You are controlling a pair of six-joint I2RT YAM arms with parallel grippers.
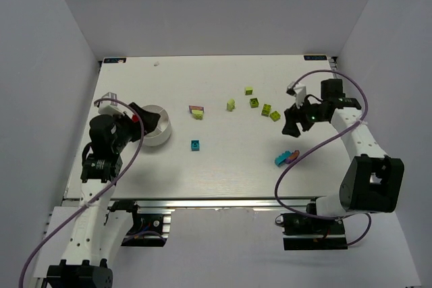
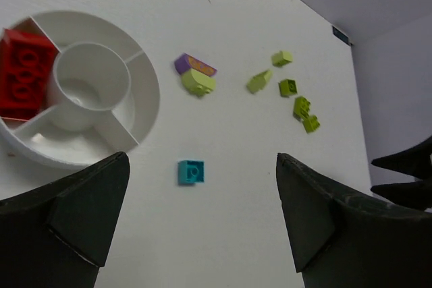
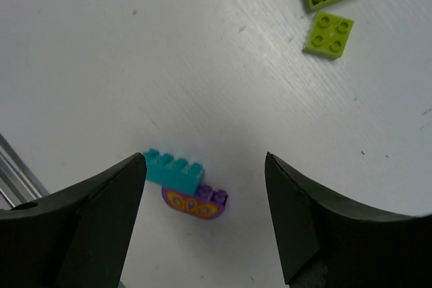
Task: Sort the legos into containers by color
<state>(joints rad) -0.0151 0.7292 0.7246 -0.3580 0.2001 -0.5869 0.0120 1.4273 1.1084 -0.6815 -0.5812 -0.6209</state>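
Left pincer [image 2: 202, 158] hangs wide open by the dish [image 2: 147, 102], red bricks [image 2: 23, 72] inside, teal brick [image 2: 191, 172] further out. Right pincer [image 3: 204, 160] open too, teal-purple pair [image 3: 194, 202] and lime bricks [image 3: 329, 35] ahead.

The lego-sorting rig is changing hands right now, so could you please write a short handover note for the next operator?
Left gripper: open, empty, near the dish.
Right gripper: open, empty, above the long teal brick and the purple brick, which touch each other.
Done: the red bricks lie in one compartment; the other compartments in view hold nothing.
Left: the single teal brick, the purple-and-lime pair and five loose lime bricks, all on the table, plus the two under the right gripper.
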